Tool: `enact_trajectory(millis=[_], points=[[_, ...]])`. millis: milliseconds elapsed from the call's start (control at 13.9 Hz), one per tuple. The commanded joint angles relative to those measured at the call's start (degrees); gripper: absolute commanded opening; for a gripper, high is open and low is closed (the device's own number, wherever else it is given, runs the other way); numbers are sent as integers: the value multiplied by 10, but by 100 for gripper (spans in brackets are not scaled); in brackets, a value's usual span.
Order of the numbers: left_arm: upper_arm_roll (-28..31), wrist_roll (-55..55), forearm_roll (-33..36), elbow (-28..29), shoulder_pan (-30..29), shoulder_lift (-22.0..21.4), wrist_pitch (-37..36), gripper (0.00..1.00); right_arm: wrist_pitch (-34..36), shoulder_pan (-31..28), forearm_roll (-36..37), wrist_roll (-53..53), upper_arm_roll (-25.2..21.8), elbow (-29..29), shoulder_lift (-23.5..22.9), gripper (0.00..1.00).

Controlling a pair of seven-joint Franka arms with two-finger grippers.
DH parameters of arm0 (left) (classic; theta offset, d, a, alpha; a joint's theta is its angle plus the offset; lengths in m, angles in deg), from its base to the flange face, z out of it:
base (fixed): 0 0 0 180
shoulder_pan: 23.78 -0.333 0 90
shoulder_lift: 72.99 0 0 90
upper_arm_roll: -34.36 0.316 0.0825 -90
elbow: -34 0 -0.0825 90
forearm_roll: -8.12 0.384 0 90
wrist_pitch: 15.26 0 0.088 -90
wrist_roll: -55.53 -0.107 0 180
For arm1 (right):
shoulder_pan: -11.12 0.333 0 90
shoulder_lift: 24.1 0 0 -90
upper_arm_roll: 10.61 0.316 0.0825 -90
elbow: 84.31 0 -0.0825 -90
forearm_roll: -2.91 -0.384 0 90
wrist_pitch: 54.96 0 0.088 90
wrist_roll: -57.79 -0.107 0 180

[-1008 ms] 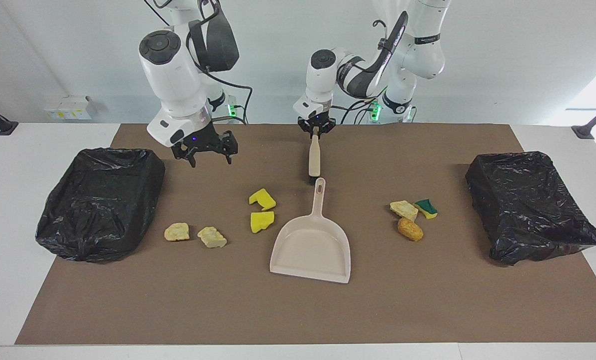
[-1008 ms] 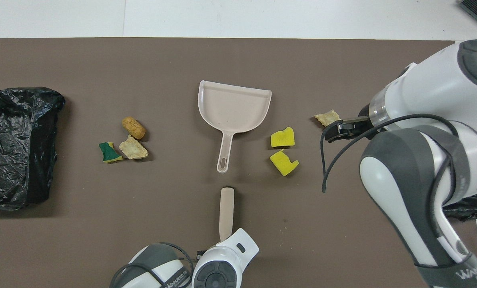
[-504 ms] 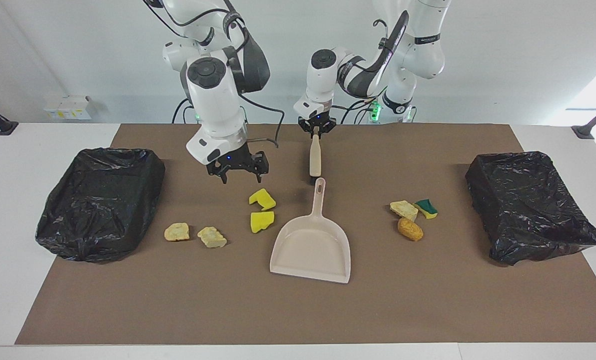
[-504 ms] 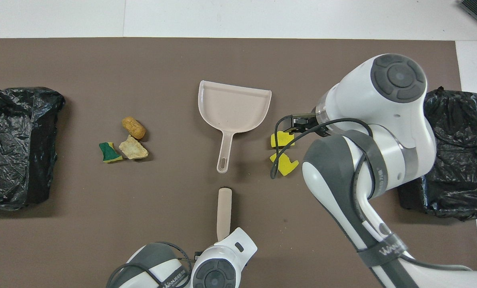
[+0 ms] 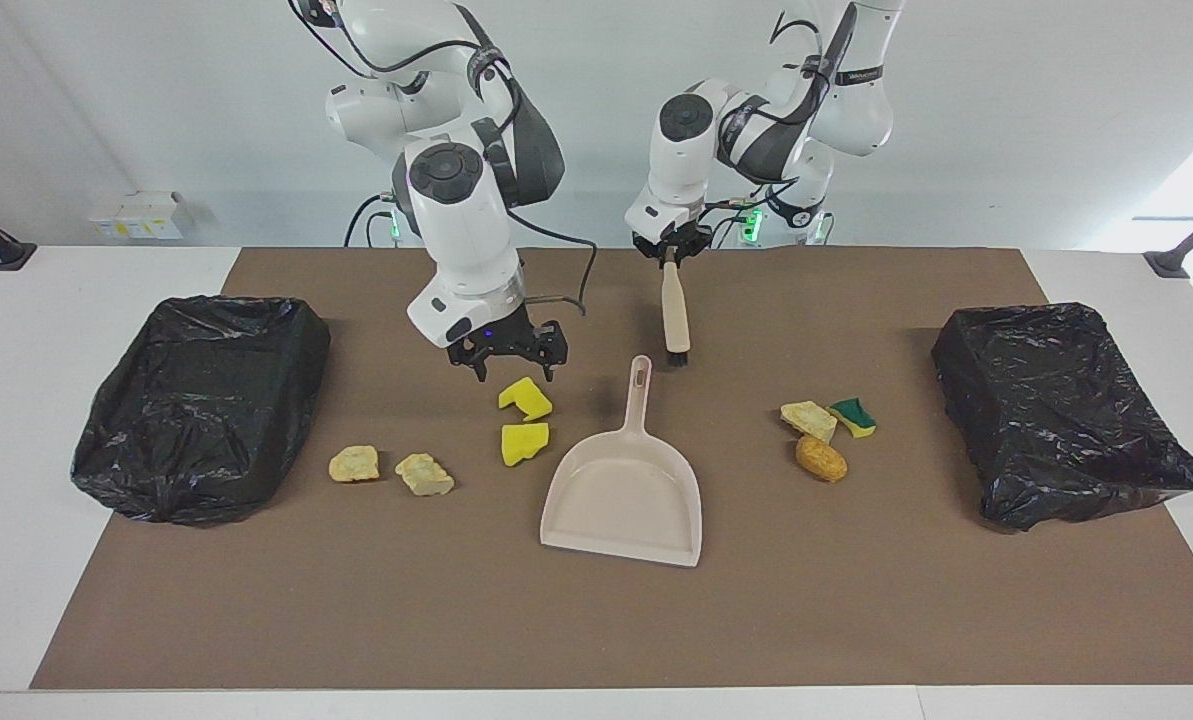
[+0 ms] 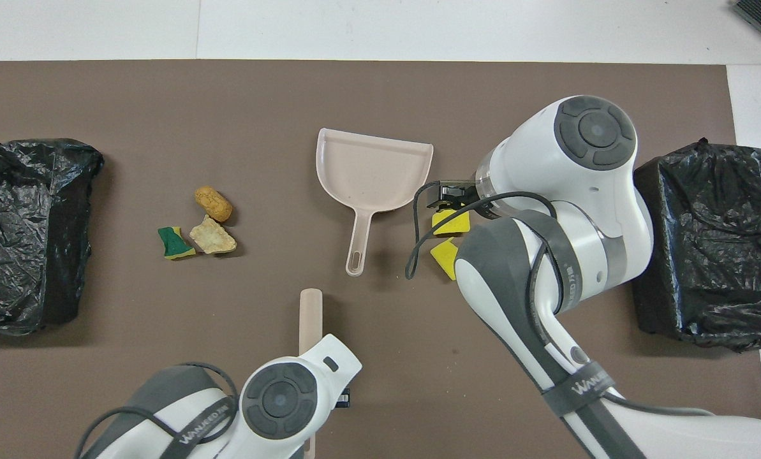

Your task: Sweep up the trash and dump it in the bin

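The beige dustpan [image 5: 626, 495] [image 6: 370, 169] lies mid-table, handle toward the robots. My right gripper [image 5: 509, 360] [image 6: 441, 194] is open, high above two yellow sponge pieces [image 5: 525, 398] [image 6: 451, 221] beside the handle. Two tan chunks [image 5: 354, 464] lie toward the right arm's end, hidden in the overhead view. A tan chunk [image 5: 809, 419] [image 6: 212, 236], a green-and-yellow sponge [image 5: 853, 416] [image 6: 176, 243] and an orange-brown lump [image 5: 821, 458] [image 6: 214, 203] lie toward the left arm's end. My left gripper [image 5: 669, 252] is shut on a brush [image 5: 674, 310] [image 6: 309, 312] hanging bristles-down near the dustpan's handle tip.
A bin lined with a black bag [image 5: 201, 400] [image 6: 712, 242] stands at the right arm's end of the brown mat. A second black-bagged bin [image 5: 1061, 410] [image 6: 23, 229] stands at the left arm's end. White table border surrounds the mat.
My right gripper has swung from beside its bin toward the middle and come down over the yellow sponge pieces. My left gripper has shifted the brush toward the left arm's end.
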Motion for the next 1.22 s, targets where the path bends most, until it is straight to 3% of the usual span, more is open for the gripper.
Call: enact_trajectory(millis=[0,144,288,720,1008,1153], points=[[-4,-64,-7,-6,-82,-62,-68,0,-32,38,-6,-55,-1,2,-9,100],[-4,-117,-7,-34,-161,-83,-120,0,-53,60,1,-96,-1,1,-21,100],[-4,-177,-5,-69,-240,-76,-156,0,-74,90,4,-131,-2,1,-38,100],[-4,-418,23,-147,-446,-6,-136,0,-155,151,64,-206,-2,-2,-109,100],[-4,-475,53,-168,-513,46,-66,0,-159,157,75,-206,-2,7,-118,78],[-4,-485,56,-167,-518,52,-61,0,-156,163,76,-206,-3,5,-124,57]])
